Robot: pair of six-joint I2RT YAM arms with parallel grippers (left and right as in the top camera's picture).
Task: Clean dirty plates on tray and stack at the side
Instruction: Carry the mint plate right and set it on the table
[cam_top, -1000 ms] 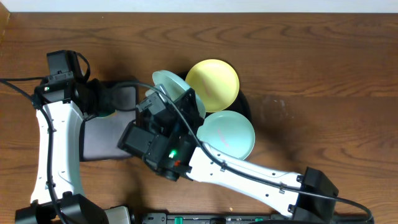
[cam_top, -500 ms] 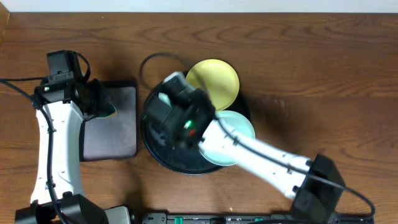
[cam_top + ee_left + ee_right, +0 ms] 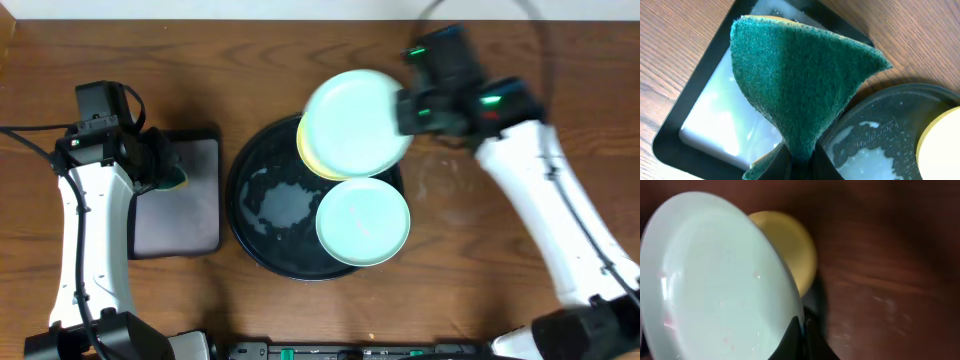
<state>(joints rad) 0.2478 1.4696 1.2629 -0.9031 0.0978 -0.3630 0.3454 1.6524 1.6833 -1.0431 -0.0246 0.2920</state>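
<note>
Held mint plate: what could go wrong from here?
1. The right end effector pinches the held mint plate only at its rim; it could slip and land on the yellow plate below.
2. It shows reddish smears; stacking now may stack it dirty.

overhead: top-down, far | left wrist: close, angled down | right wrist: close, blurred | overhead+left share tray (image 3: 250, 160)

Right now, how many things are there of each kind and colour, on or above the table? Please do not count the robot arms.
Mint-green plates: 2
Yellow plate: 1
Round black tray: 1
Rectangular black tray: 1
Green sponge: 1
Total: 6
</note>
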